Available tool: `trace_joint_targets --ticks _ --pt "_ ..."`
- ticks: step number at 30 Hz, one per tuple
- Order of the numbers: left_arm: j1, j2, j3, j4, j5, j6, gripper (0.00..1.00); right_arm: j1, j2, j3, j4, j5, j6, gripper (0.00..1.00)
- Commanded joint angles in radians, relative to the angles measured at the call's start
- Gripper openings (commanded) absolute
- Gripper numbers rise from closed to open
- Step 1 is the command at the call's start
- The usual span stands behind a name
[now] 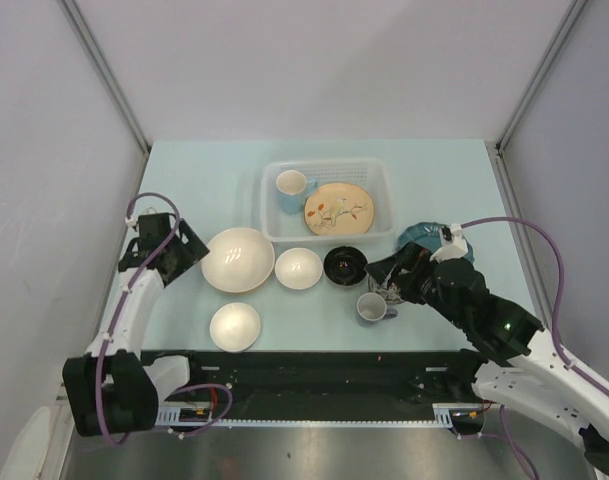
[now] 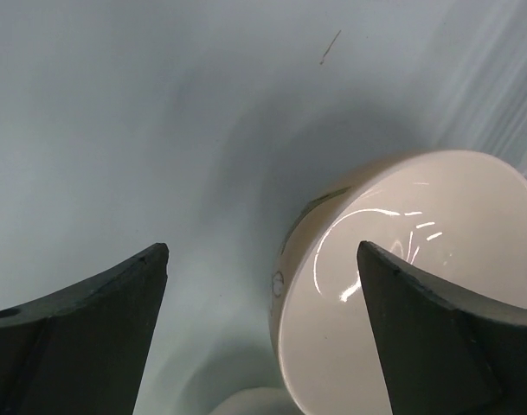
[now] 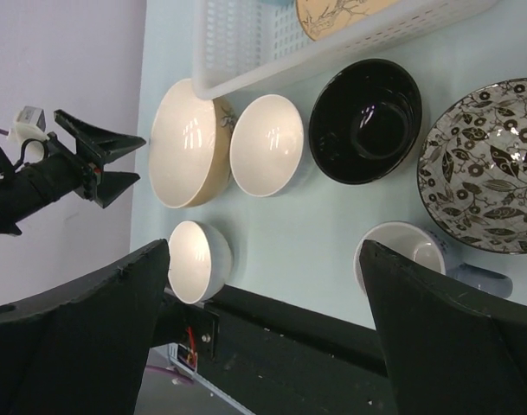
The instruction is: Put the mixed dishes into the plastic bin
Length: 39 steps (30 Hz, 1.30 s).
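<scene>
No legible writing or brand anywhere; only a small round mark on the outer wall of the big bowl, too small to read. 7 dishes out on the table, 2 in the bin.

Far left: left gripper, jaws spread wide and empty, just beside the big bowl's left rim, not touching it. Big bowl glossy white inside, cream outside. Toward the near edge, small bowl, white, apart from the others. Right of the big bowl, mid bowl, white, close beside it; cannot tell whether touching.

Behind these, the bin: translucent white, perforated walls, rounded corners, at the middle of the table toward the far side. Inside, blue mug in the far left corner, white within, and tan plate with a leafy sprig, filling the right part.

Right of the mid bowl, black bowl, glossy, just in front of the bin. Nearer, grey mug, handle to the right. Patterned bowl, white with dark leaves and rings, just right of the black bowl, mostly hidden under the right arm in the top view. Teal plate, partly hidden behind that arm.

Right gripper, jaws wide apart, holding nothing, above the table near the black bowl and grey mug.
</scene>
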Motion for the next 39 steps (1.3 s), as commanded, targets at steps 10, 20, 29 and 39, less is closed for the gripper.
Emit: trace_joint_targets --ticks 10,20,29,39 --pt "0.022 -0.076 0.077 0.034 0.208 0.032 0.97 -0.211 0.041 0.132 -0.413 0.381 0.073 0.98" --pt "-0.082 -0.192 0.064 0.063 0.265 -0.008 0.95 -0.992 0.279 0.094 -0.202 -0.144 -0.181 0.99" --pt "-0.268 -0.168 0.092 0.12 0.3 -0.011 0.95 -1.181 0.538 0.083 -0.085 -0.248 -0.278 1.0" --pt "-0.349 -0.16 0.078 0.188 0.384 -0.01 0.96 -1.275 0.597 -0.082 0.08 -0.415 -0.3 0.95"
